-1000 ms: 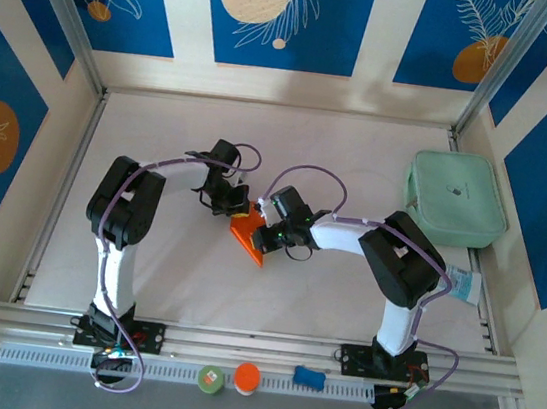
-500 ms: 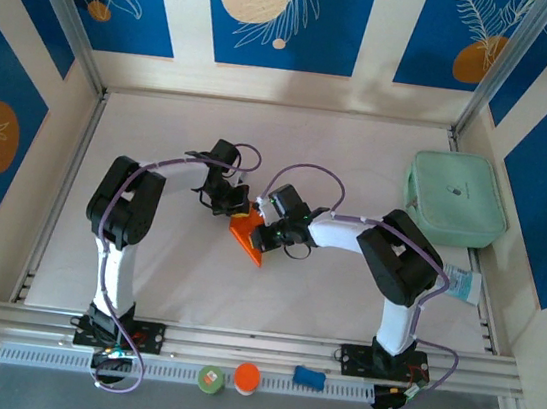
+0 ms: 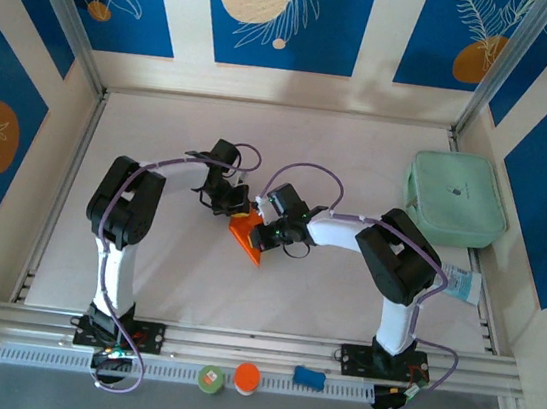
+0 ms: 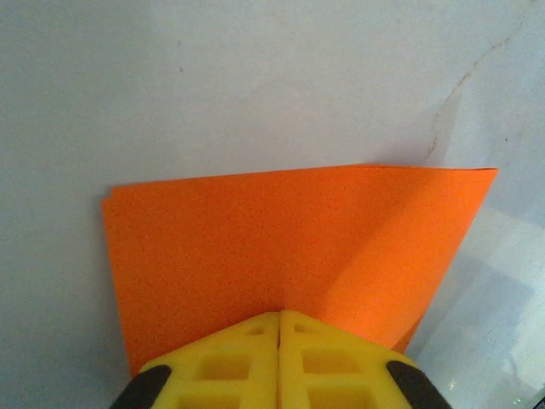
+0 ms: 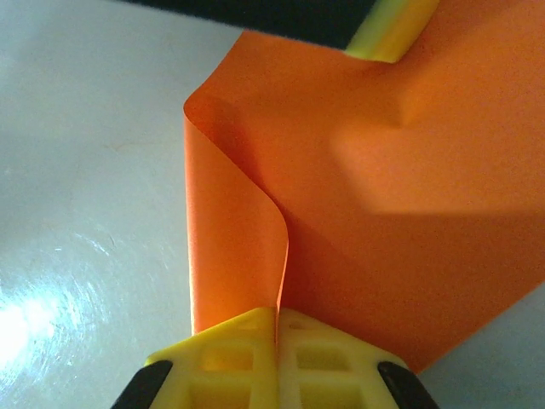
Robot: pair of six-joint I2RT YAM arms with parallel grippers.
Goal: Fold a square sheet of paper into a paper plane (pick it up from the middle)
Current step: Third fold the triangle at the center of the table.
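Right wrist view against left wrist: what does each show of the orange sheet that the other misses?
Right wrist: the square sheet of paper curls up in a loop from the right end effector, and a yellow finger of the left end effector meets its far edge. Left wrist: the sheet spreads flat, with a straight far edge and a hairline mark on the table. Both: shut yellow fingers pinching orange paper over the pale table.
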